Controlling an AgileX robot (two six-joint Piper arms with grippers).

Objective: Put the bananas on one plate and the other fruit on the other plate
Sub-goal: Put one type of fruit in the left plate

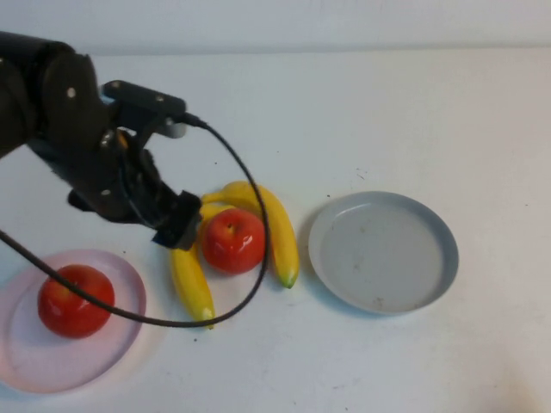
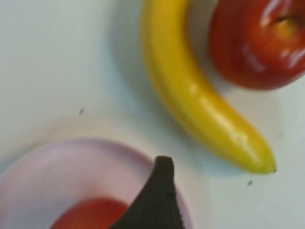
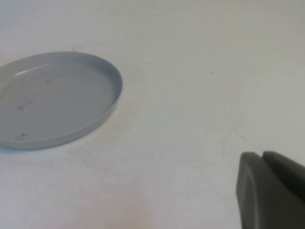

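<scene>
Left claw (image 1: 176,225) low over counter (image 1: 387,103), just beside loose apple (image 1: 232,240); finger state cannot be determined. That apple on counter between two bananas (image 1: 274,231). Second apple (image 1: 75,299) on pink plate (image 1: 120,340). Grey-blue plate (image 1: 383,251) bare, beside bananas. Right claw (image 3: 267,191) near grey-blue plate, over counter; fingers shut.

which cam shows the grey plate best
The high view: the whole grey-blue plate shows, empty, right of the bananas. The right wrist view has most of it, beyond the right gripper. The left wrist view misses it; the left gripper hovers by the apple.
</scene>
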